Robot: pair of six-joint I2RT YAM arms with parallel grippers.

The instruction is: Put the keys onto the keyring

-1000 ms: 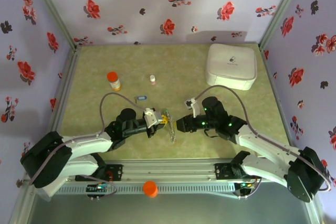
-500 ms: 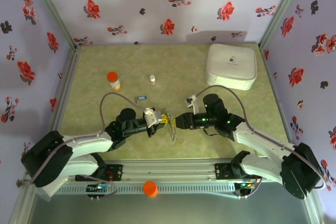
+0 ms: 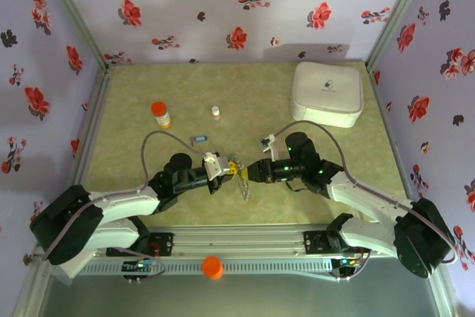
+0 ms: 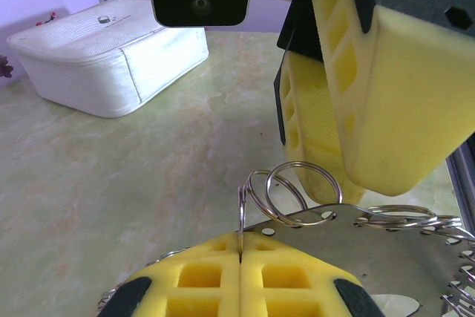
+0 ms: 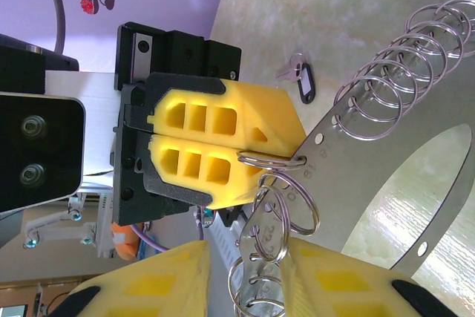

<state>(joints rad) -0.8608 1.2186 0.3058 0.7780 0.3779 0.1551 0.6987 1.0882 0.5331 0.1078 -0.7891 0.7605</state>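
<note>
1. Top external: white box [image 3: 328,93] sits far right on the table [image 3: 245,94]. Orange-capped bottle [image 3: 160,114] and small vial [image 3: 216,112] stand far left-centre. Blue key [image 3: 199,139] lies loose just beyond the left wrist. All are well apart from the gripper tips.
2. Both arms reach low and inward from their bases and meet head-on at table centre, left gripper [image 3: 231,167] facing right gripper [image 3: 251,171].
3. Keyring [image 3: 244,185] is at that meeting point, seen as a thin line running toward the near edge.
4. Left wrist view: left gripper [image 4: 240,257] is fully closed, pads pressed together on the edge of the keyring [image 4: 356,254], a flat metal band w/ holes. Small split rings [image 4: 293,182] stand up from the band. Right gripper [image 4: 345,183] comes in from upper right, tips just above those rings. The box [image 4: 111,50] is in the bkgd.
5. Right wrist view gives more detail. Right gripper [image 5: 245,287] is part open, fingers either side of a cluster of split rings [image 5: 286,209]; can't tell if the pads touch them. Left gripper [image 5: 286,150] clamps the keyring [image 5: 349,116] at one hole. More rings line the band's outer edge. A dark-headed key [image 5: 300,83] lies on the table behind the band.
</note>
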